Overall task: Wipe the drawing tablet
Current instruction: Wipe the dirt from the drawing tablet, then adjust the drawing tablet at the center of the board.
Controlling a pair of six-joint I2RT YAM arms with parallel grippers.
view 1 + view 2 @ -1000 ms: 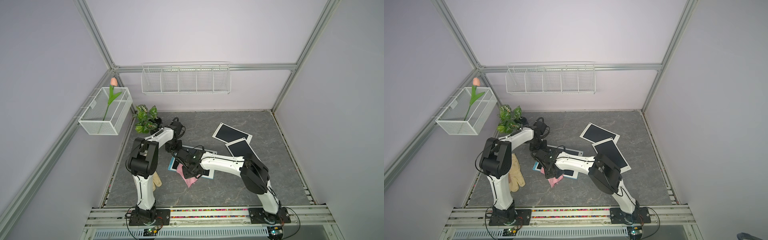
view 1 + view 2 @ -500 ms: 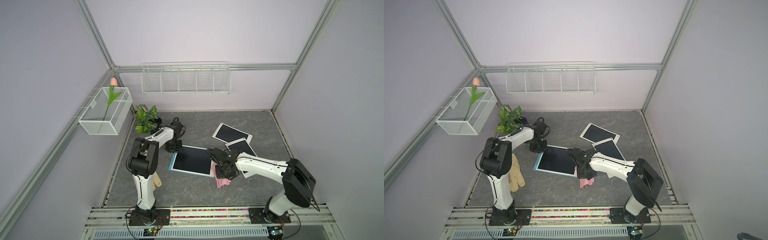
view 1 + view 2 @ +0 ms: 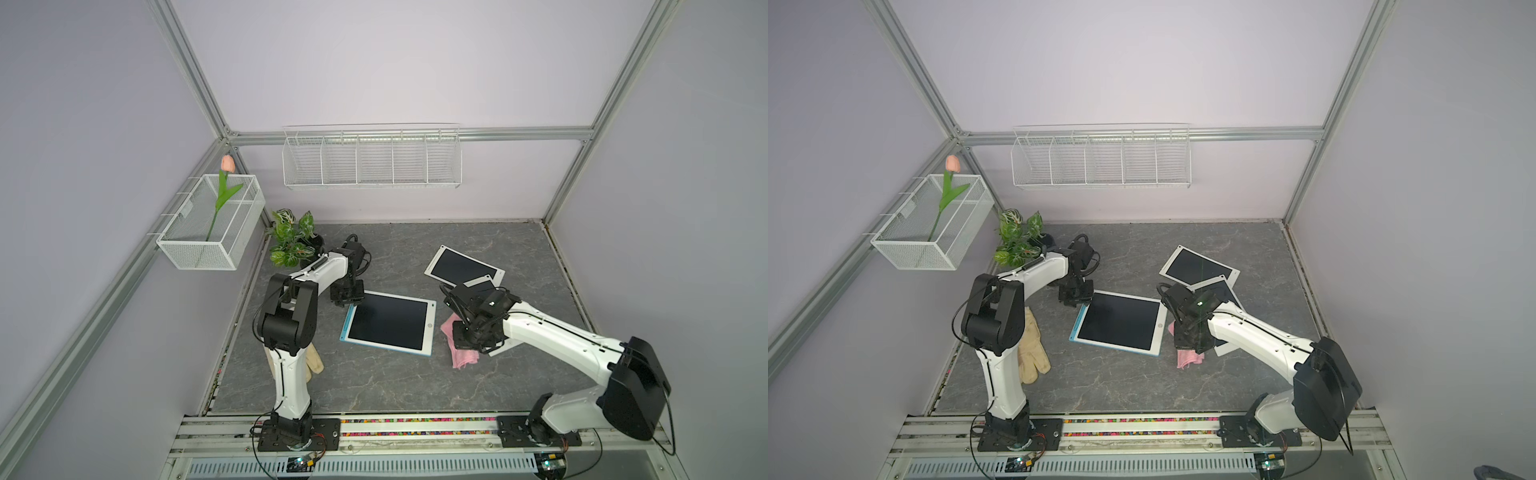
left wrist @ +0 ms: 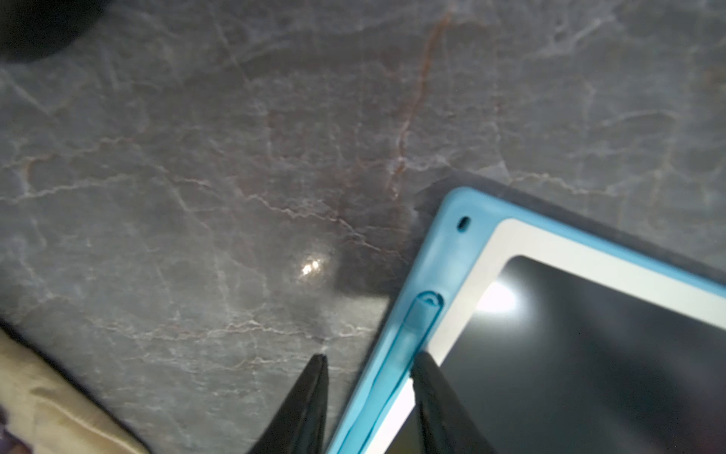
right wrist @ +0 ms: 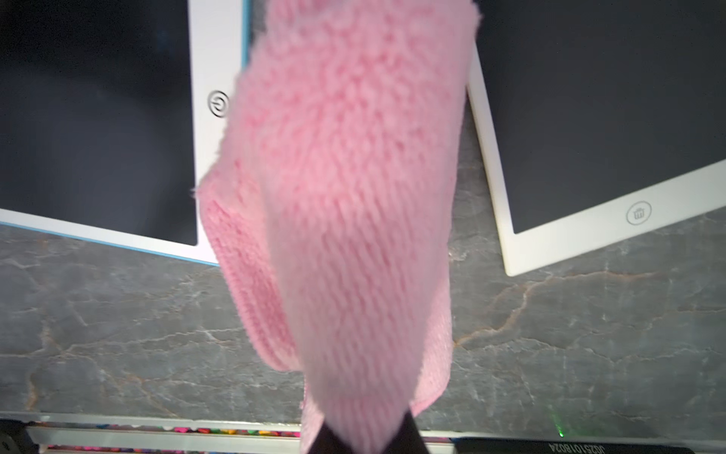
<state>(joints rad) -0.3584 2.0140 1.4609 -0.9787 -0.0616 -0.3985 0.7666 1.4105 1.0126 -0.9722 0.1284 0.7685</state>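
The drawing tablet (image 3: 388, 323) (image 3: 1119, 322) has a dark screen, a white frame and a blue edge, and it lies flat mid-table. My left gripper (image 3: 348, 300) is at its far-left corner. In the left wrist view the left gripper (image 4: 369, 365) is open, with the tablet's blue edge (image 4: 396, 353) between its parted jaws. My right gripper (image 3: 469, 338) (image 5: 359, 432) is shut on a pink cloth (image 5: 345, 196) (image 3: 1187, 358). The cloth hangs just off the tablet's right edge, over the table.
Two white-framed tablets (image 3: 463, 266) (image 5: 589, 118) overlap at the back right, one partly under my right arm. A beige glove (image 3: 1032, 349) lies by the left arm's base. A potted plant (image 3: 293, 241) stands at the back left. Wire baskets (image 3: 372, 160) (image 3: 212, 224) hang on the walls.
My right gripper dragged the pink cloth from the tablet's left part across the screen and off its right edge. The left jaws went from shut to parted.
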